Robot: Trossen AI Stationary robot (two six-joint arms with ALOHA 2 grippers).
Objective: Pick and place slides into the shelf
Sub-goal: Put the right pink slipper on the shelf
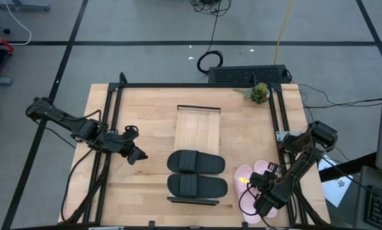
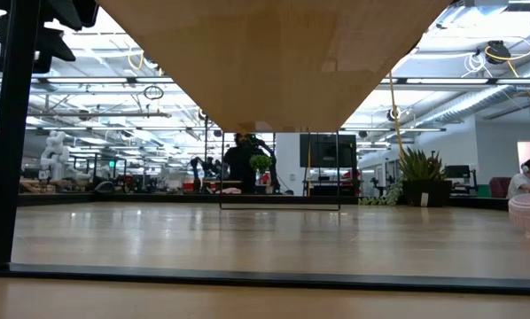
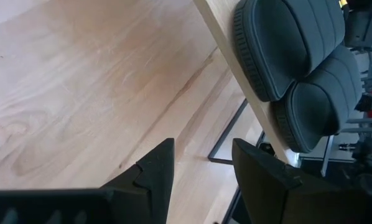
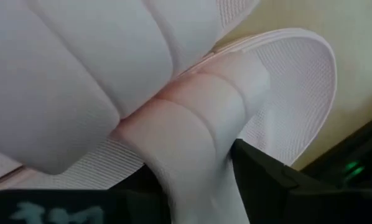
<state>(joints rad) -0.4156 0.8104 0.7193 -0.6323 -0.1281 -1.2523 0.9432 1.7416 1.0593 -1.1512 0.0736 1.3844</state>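
Black matte slide pair (image 1: pixel 196 172) rests on light-wood slatted shelf (image 1: pixel 198 131); pale pink slides (image 4: pixel 173 124) remain, right gripper (image 4: pixel 192 186) clamping one strap.

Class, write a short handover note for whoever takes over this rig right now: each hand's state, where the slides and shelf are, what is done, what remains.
Left hand: open, empty, hovering over the table left of the shelf.
Right hand: down on the pink slides at the table's right front; in the right wrist view its fingers straddle one pink strap, grip not confirmed.
Done: both black slides lie side by side on the shelf's near half.
Left: get both pink slides onto the shelf's bare far half.
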